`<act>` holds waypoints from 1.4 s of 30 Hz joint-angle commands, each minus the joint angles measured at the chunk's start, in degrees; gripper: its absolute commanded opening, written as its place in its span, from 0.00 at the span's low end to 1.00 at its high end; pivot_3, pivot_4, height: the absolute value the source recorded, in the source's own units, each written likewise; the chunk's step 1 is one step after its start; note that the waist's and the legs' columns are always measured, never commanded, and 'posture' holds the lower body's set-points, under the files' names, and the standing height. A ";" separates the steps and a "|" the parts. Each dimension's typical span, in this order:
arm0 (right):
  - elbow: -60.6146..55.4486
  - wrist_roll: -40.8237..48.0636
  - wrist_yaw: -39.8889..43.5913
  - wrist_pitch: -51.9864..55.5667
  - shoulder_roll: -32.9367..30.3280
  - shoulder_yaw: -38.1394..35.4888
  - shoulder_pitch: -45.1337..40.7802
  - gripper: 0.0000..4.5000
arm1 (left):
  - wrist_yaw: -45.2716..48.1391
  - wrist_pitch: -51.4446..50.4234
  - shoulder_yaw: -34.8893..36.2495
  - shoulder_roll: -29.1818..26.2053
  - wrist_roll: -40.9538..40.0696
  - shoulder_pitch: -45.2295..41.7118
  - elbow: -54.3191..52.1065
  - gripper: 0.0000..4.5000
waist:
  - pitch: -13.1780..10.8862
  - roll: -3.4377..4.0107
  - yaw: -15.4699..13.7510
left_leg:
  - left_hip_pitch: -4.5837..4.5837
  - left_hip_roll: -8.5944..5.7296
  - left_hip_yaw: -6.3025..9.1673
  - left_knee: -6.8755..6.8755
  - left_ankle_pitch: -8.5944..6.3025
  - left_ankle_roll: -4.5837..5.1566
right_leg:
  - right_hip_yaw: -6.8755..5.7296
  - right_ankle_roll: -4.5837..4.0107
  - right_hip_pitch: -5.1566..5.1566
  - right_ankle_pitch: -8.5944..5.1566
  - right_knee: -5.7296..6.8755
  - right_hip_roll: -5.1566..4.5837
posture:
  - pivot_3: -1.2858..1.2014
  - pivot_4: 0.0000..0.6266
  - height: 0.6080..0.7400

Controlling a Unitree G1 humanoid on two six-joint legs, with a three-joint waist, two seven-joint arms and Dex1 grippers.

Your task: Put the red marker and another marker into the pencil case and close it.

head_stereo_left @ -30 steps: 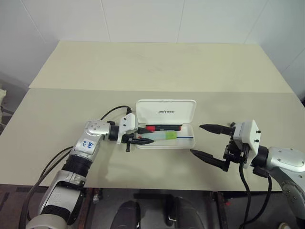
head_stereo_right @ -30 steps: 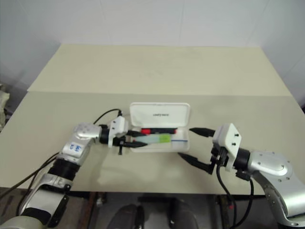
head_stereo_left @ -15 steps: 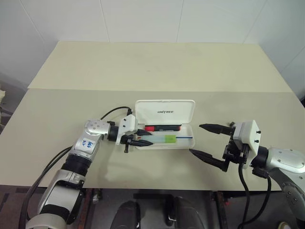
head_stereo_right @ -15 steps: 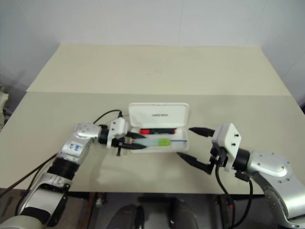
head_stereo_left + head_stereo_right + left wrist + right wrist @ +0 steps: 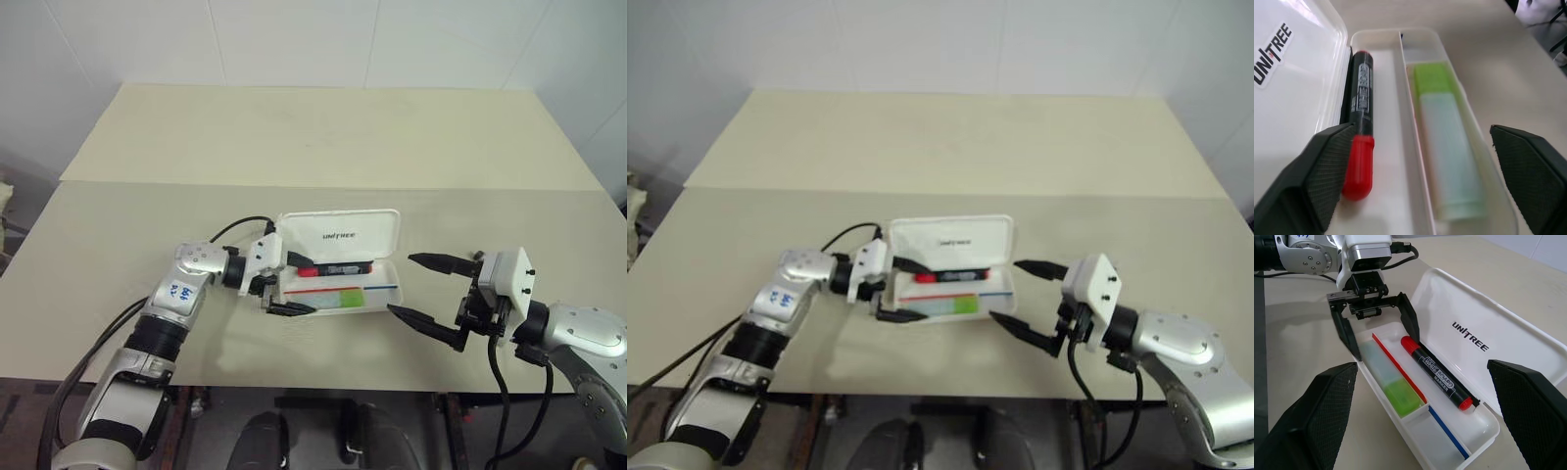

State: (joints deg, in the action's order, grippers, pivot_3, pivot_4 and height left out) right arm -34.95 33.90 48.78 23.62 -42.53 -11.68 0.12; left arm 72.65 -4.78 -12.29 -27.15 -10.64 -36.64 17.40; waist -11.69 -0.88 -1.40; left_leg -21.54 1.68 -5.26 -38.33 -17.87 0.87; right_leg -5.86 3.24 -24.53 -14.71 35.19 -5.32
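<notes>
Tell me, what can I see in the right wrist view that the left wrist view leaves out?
Right wrist view alone: the whole left gripper, fingers spread open at the case's end, its cable, and the blue divider. Left wrist view alone: a dark corner of the other arm, far off. Both: the open pencil case lid printed UNITREE, the red marker and the green highlighter lying in separate compartments.
</notes>
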 commanded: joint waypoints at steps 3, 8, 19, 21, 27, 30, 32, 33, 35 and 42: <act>-0.06 0.36 0.01 -1.15 0.36 -0.09 -1.29 1.00 | 0.40 -1.27 1.80 0.32 -3.25 -0.14 -3.94 0.99 | 0.00 0.00 0.01 | 0.00 0.00 0.00 -0.04 0.00 0.00 | 0.01 0.00 0.00 0.00 0.05 -0.01 | 0.52 0.24 1.00; 2.39 0.27 -0.04 -1.12 1.11 0.25 -2.52 1.00 | 1.59 -2.03 4.61 0.78 -8.34 0.17 -6.57 0.99 | 0.00 0.00 0.05 | 0.00 0.01 0.00 -0.17 0.00 0.00 | 0.03 0.00 0.00 0.00 0.15 -0.01 | 0.52 0.24 1.00; 31.49 -6.99 5.49 -7.57 -7.83 -8.11 -5.72 1.00 | 1.76 -21.41 15.37 -9.04 -25.60 -0.18 -23.69 0.99 | -0.01 0.01 0.12 | 0.00 0.00 -0.01 -0.49 -0.03 0.06 | 0.08 0.00 0.03 0.00 0.34 -0.02 | 0.52 0.24 1.00; 37.65 -8.62 7.16 -9.80 -9.11 -7.69 -7.87 1.00 | 1.51 -22.60 15.93 -10.63 -26.04 0.09 -25.22 0.99 | -0.01 0.01 0.14 | 0.01 0.00 -0.02 -0.52 -0.03 0.05 | 0.09 0.00 0.04 0.00 0.36 0.00 | 0.52 0.24 1.00; 55.70 -13.50 12.63 -16.19 -10.14 -4.12 -18.02 1.00 | 2.45 -21.03 16.13 -13.80 -24.41 0.78 -24.18 0.99 | -0.03 0.03 0.66 | 0.05 0.01 -0.09 -0.56 -0.01 0.01 | 0.14 0.00 0.03 0.00 0.41 0.06 | 0.52 0.24 1.00; 66.31 -16.61 14.79 -20.02 -8.95 -0.86 -25.16 1.00 | 1.66 -20.48 15.93 -13.32 -24.47 0.19 -24.17 0.99 | -0.03 0.04 1.26 | 0.05 0.00 -0.12 -0.58 0.00 0.00 | 0.16 0.00 0.03 0.00 0.42 0.03 | 0.52 0.24 1.00; 71.73 -18.09 15.84 -22.12 -8.09 0.78 -28.86 1.00 | 1.26 -20.46 15.65 -13.08 -24.60 0.16 -24.53 0.99 | -0.03 0.04 1.51 | 0.05 0.00 -0.11 -0.57 0.01 -0.02 | 0.18 0.00 0.03 0.01 0.43 0.02 | 0.52 0.24 1.00; 73.85 -18.57 16.41 -22.90 -7.75 1.36 -30.29 1.00 | 1.29 -20.39 15.60 -13.09 -24.66 0.24 -24.63 0.99 | -0.03 0.04 1.58 | 0.05 0.02 -0.11 -0.57 0.05 -0.08 | 0.18 0.00 0.03 0.01 0.42 0.03 | 0.52 0.24 1.00; 78.61 -19.90 17.16 -24.67 -6.82 2.62 -33.35 1.00 | 1.12 -20.41 15.66 -13.11 -24.83 0.35 -24.90 0.99 | -0.03 0.04 1.66 | 0.06 0.02 -0.12 -0.52 0.19 -0.34 | 0.21 0.00 0.02 0.01 0.42 0.03 | 0.52 0.24 1.00; 92.15 -24.41 16.99 -30.08 -3.85 5.13 -39.90 1.00 | 0.65 -20.47 16.32 -13.96 -24.92 0.49 -25.46 0.99 | -0.04 0.05 1.68 | 0.05 0.01 -0.18 -0.56 0.21 -0.38 | 0.32 0.01 0.01 0.01 0.43 0.01 | 0.52 0.24 1.00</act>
State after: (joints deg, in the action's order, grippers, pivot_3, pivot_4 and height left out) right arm 55.80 9.95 66.00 -4.89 -46.24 -6.48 -38.76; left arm 73.40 -26.00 2.26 -40.20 -34.94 -35.62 -6.28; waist -11.73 -0.83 0.28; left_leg -21.49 1.70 -5.43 -38.89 -17.65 0.49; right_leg -5.43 3.25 -24.52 -14.70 35.62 -5.32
